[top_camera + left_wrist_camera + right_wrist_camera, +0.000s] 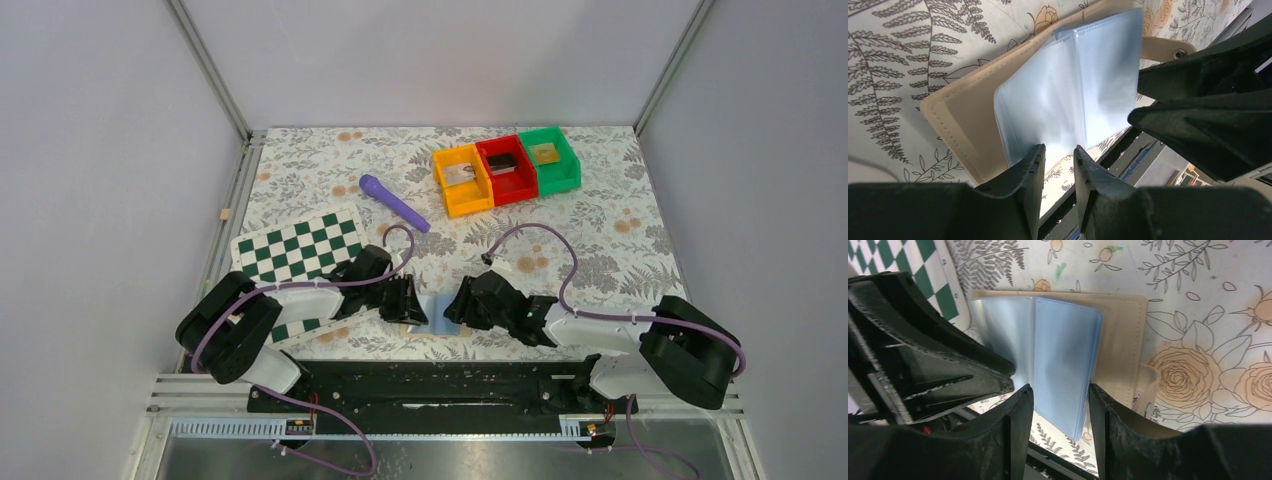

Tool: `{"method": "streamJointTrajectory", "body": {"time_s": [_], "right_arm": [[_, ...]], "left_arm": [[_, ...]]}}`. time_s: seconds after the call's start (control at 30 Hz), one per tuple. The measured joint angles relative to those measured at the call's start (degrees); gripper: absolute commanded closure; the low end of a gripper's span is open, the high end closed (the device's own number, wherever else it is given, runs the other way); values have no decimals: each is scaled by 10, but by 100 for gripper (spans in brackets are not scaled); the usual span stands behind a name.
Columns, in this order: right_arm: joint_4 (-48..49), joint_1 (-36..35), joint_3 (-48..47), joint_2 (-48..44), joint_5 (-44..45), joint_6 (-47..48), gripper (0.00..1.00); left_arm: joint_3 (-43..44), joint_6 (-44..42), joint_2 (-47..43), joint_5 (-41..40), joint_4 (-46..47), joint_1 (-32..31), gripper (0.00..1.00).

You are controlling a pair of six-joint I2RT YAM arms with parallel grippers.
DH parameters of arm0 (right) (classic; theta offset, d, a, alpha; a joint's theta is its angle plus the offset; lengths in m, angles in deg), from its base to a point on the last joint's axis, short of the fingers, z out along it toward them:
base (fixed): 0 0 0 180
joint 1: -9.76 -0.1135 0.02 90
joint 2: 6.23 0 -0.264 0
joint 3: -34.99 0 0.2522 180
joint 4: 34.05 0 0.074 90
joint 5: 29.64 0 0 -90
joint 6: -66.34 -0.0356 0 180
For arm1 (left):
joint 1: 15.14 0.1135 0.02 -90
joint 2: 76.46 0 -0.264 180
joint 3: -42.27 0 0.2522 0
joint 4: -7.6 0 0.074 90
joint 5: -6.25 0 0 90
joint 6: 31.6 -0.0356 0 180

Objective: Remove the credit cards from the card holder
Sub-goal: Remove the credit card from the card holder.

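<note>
Seen from above, the holder (437, 306) is mostly hidden by the left end effector (418, 310) and right end effector (456, 312).

Lab test enclosure: grey panels (100, 150), aluminium framing (210, 70).

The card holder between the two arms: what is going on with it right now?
Two robot arms meet over a small tan folding card holder lying open at the near edge of the table. Its light blue clear plastic sleeves stand up from the cover. The left arm has its jaws nearly together at the sleeves' edge; the right arm has its jaws wider, a sleeve between them. Whether either pair pinches, I cannot tell. No card shows outside the sleeves.
</note>
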Motion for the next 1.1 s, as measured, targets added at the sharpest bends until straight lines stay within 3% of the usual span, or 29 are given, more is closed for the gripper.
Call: {"method": "streamJointTrajectory", "body": {"time_s": [0.5,0.73,1.1], "right_arm": [[61,0,2,-31,-42,-21,58],[85,0,2,-18,-63,-28,71],[107,0,2,0,-89,-35,87]], "left_arm": [[-6,10,-1,1,10,0,70],[-8,18,-17,-1,-3,0,68],[-6,30,-115,-28,-75,2,58]]}}
